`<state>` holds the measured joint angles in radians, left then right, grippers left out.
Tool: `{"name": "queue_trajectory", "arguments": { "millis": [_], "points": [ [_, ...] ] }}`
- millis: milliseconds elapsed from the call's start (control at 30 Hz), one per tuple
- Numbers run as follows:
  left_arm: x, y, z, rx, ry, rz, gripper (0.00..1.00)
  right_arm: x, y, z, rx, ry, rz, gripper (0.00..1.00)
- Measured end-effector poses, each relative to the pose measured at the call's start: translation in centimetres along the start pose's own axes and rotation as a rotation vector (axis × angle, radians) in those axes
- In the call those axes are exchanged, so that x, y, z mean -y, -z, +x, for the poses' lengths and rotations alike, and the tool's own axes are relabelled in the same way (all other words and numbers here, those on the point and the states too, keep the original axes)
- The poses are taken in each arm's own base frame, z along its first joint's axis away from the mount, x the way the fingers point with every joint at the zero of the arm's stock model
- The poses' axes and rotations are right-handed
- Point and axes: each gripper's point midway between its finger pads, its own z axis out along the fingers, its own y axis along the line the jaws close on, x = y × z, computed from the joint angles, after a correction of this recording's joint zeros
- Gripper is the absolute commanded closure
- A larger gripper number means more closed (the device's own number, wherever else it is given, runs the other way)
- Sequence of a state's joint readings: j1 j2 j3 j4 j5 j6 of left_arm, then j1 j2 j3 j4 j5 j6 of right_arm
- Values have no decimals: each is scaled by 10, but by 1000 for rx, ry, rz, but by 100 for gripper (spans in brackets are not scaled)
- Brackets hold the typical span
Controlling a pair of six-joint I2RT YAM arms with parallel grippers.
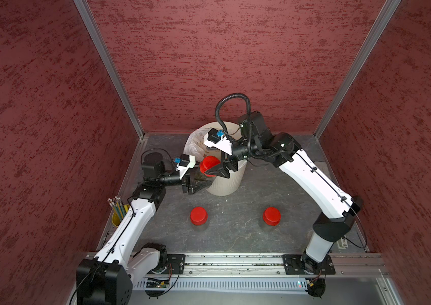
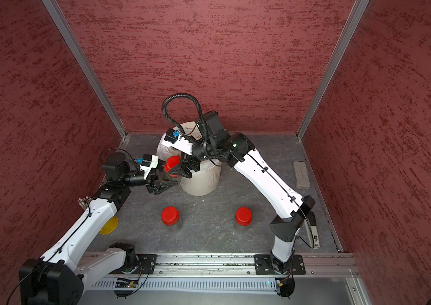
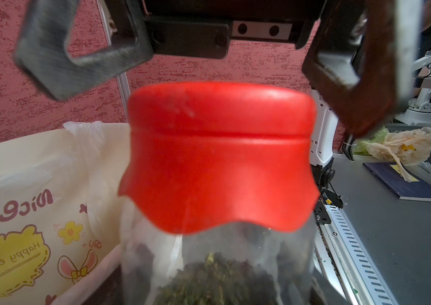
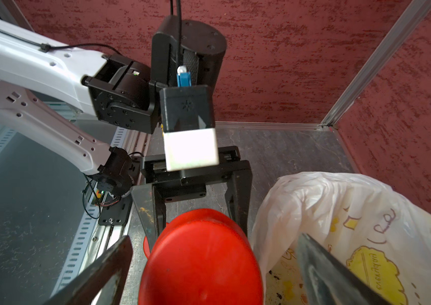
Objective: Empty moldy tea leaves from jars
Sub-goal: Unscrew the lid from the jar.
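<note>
Held jar (image 3: 217, 264): clear wall, dark tea leaves (image 3: 222, 280) seen through it, red lid (image 3: 219, 155) on. It is carried off the table, at the near edge of the bin (image 1: 225, 184), on the left arm's side. The glass body is clamped by the left gripper (image 1: 202, 182) just below the lid. In the right wrist view its fingers (image 4: 153, 211) are seen on either side of the jar. The lid is straddled by the right gripper (image 4: 214, 239), jaws spread wide, with a gap on each side and no contact seen.

Second jar (image 1: 199, 217) and third jar (image 1: 271, 216): both are stood upright on the grey table (image 1: 235, 235), lids on. They are well apart from each other and nearer the arm bases than the bin. Contents cannot be read from above.

Bin: cream, ribbed, lined with a white printed bag (image 1: 192, 145), set toward the back wall. A yellow cup of pencils (image 1: 117, 214) is noted at the table's left edge, partly hidden by the left arm.
</note>
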<state>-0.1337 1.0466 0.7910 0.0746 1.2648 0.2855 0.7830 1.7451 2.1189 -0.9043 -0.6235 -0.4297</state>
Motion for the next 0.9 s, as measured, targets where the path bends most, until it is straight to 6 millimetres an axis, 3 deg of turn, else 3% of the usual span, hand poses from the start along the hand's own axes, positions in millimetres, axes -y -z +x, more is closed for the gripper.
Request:
{"name": "queue_trajectory", "arguments": {
  "millis": [433, 700, 900],
  "points": [
    [-6, 1, 2, -8, 7, -32, 36, 2, 23, 3, 70, -281, 177, 4],
    [-7, 1, 3, -12, 11, -41, 36, -9, 8, 7, 58, -379, 231, 4],
    [-7, 1, 3, -12, 6, -41, 36, -2, 7, 11, 62, -439, 278, 5]
  ]
}}
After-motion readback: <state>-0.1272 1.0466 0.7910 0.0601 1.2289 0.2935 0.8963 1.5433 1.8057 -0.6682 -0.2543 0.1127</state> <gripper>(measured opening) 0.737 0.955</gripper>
